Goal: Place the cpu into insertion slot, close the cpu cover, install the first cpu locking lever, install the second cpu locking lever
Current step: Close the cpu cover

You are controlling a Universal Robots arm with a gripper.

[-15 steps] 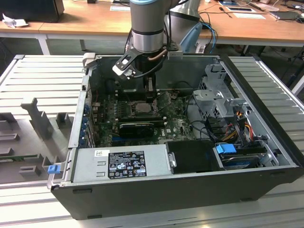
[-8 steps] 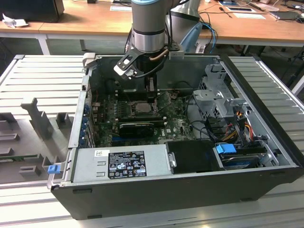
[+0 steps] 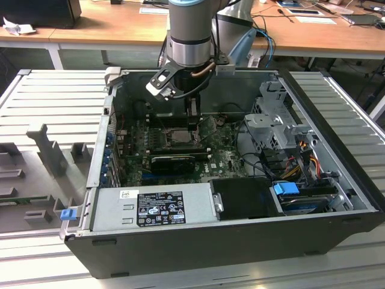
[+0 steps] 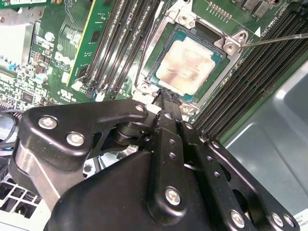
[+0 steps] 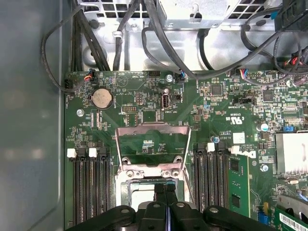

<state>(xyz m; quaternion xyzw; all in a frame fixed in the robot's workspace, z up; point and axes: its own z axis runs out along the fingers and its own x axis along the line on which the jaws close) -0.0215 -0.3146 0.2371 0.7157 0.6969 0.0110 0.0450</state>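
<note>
Chip: the cpu [image 4: 187, 65] lay flat in the insertion slot [image 4: 232, 42], pale face up and inside the slot's metal frame. In the exterior view that spot sat just above the middle of the frame.
Lid: the cpu cover [image 5: 152, 130] stood raised on its hinge at the slot's far edge, with the board showing through its window. It was not down over the chip.
Grasp: the pincer [image 5: 166, 188] had its fingers pressed together with nothing between them. Its tips were low at the slot's hinge edge, just beside the cpu; whether they touched the frame I could not tell.
Latch: a thin metal rod [image 4: 274, 40] ran out from one corner of the slot, probably a locking lever left unlatched.
Step in hand: by my judgement the placing was done and closing the cover was the work at hand.
What it called for: likely a push high on the cover to swing it flat, with the tips kept off the chip's face and clear of the memory slots [image 4: 120, 43] on either side.
Board: the motherboard [image 3: 222, 159] filled the middle of the open computer case [image 3: 240, 247], with a power supply [image 3: 156, 208] at lower centre.
Support: the case rested on a ribbed grey surface [image 3: 60, 96], with grey holders [image 3: 48, 150] at the exterior view's left.
Room: wooden desks [image 3: 102, 27] with papers crossed the top of the frame.
</note>
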